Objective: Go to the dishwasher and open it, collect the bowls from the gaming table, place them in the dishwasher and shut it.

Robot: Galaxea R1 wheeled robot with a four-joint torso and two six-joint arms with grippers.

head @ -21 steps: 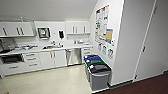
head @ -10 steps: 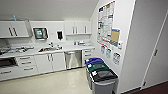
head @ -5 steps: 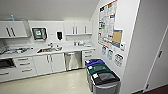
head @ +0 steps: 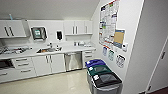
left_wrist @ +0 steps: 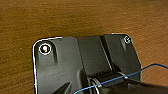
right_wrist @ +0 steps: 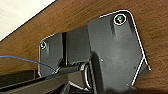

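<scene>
Kitchenette, head view. Three lidded bins [head: 103, 77] stand in a row along the right wall, contents hidden. The dishwasher [head: 73, 60], door shut, sits under the counter [head: 70, 50] right of the sink [head: 48, 50]. Whether either gripper's fingers are parted cannot be told; both wrist views face brown wood-grain floor [left_wrist: 75, 17].

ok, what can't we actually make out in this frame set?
- Stainless-steel-fronted dishwasher, head view: door shut, so the racks inside are hidden.
- Papers on the wall notice board, head view: too blurred to read.
- Dark-lidded waste bins, head view: nearest one cut off by the bottom edge.
- Both wrist views: the robot's dark plate blocks the view over the brown wood-grain floor; finger state unknown.
</scene>
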